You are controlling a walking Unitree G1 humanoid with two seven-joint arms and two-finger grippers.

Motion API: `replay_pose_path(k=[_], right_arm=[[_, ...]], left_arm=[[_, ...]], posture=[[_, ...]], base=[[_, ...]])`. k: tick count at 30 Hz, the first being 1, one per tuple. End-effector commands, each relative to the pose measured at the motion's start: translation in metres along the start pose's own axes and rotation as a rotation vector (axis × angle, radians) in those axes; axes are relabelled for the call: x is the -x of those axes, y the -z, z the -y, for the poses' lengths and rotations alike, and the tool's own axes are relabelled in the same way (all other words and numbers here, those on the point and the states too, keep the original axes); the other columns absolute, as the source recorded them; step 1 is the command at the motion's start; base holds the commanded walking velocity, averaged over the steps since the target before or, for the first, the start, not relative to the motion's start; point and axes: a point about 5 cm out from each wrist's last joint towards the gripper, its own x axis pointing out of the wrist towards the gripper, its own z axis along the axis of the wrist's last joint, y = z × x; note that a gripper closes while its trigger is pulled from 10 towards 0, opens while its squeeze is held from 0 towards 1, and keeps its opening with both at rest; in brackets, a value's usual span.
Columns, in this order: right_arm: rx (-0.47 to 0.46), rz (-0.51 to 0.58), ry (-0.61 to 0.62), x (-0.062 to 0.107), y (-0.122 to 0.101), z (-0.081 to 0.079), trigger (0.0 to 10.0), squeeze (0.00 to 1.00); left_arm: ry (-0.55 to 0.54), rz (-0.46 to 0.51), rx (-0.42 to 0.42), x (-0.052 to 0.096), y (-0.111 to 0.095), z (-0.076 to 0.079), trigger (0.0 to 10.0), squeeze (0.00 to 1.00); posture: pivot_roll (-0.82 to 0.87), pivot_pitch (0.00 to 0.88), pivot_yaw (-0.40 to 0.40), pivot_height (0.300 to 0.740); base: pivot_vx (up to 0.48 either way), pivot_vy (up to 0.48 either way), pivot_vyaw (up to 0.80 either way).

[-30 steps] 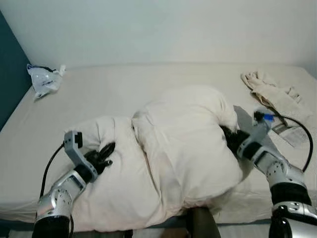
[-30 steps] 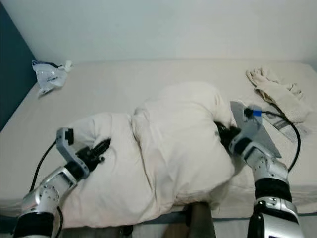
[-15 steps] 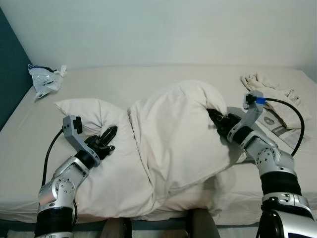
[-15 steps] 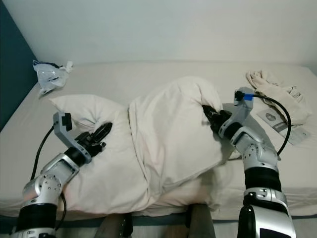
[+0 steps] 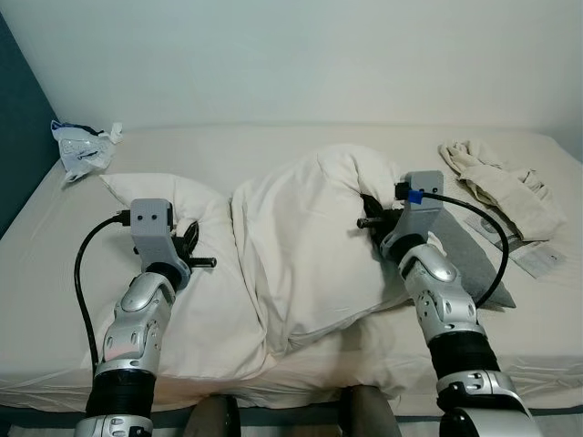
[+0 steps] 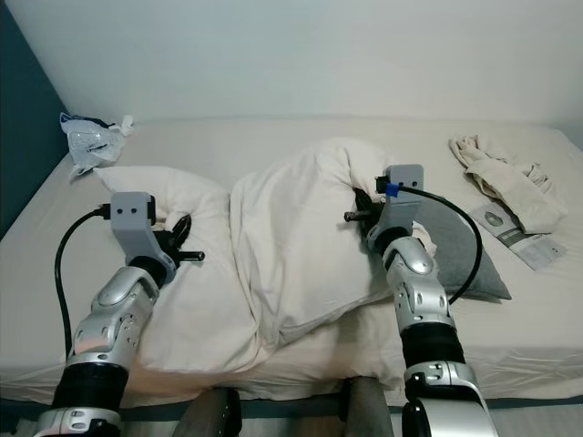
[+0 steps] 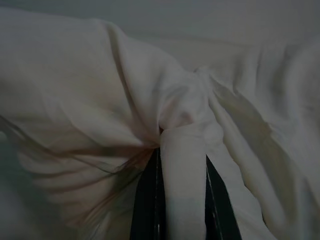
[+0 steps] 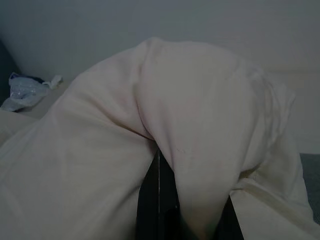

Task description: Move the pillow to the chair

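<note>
On the bed point(image 5: 273, 146), both end effectors point(image 7: 182, 200) point(image 8: 182, 210) clamped on pillow point(image 5: 301, 246).

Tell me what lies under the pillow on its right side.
A grey pad lies on the bed beneath the pillow, sticking out beside the right end effector. How far it runs underneath is covered.

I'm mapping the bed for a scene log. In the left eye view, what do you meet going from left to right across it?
Plastic bag → left gripper → pillow → right gripper → grey cushion → crumpled towel
</note>
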Motion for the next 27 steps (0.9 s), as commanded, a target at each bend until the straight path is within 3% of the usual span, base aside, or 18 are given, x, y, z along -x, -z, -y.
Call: replay_pose_path(k=[1,5,9,14,27], right_arm=[[0.006,0.050,0.002,0.000,-0.004,-0.001,10.0,0.00],[0.007,0.034,0.002,0.004,0.001,0.003,10.0,0.00],[0.048,0.025,-0.019,0.008,0.007,0.002,10.0,0.00],[0.057,0.038,-0.027,0.008,0.007,0.000,10.0,0.00],[0.060,0.051,-0.041,0.007,0.006,-0.005,10.0,0.00]], left_arm=[[0.013,0.052,-0.014,-0.002,-0.006,0.005,10.0,0.00],[0.008,0.048,-0.038,-0.002,-0.007,0.002,10.0,0.00],[0.015,0.049,-0.128,-0.002,-0.006,0.000,10.0,0.00],[0.012,0.046,-0.130,-0.001,-0.002,0.002,10.0,0.00],[0.004,0.062,-0.120,-0.002,0.000,0.006,10.0,0.00]], posture=[[0.00,0.045,-0.036,0.611],[0.00,0.043,-0.036,0.611],[0.00,0.023,-0.030,0.611],[0.00,0.027,-0.025,0.611],[0.00,0.039,-0.030,0.670]], base=[[0.000,0.000,0.00],[0.000,0.000,0.00],[0.000,0.000,0.00],[0.000,0.000,0.00],[0.000,0.000,0.00]])
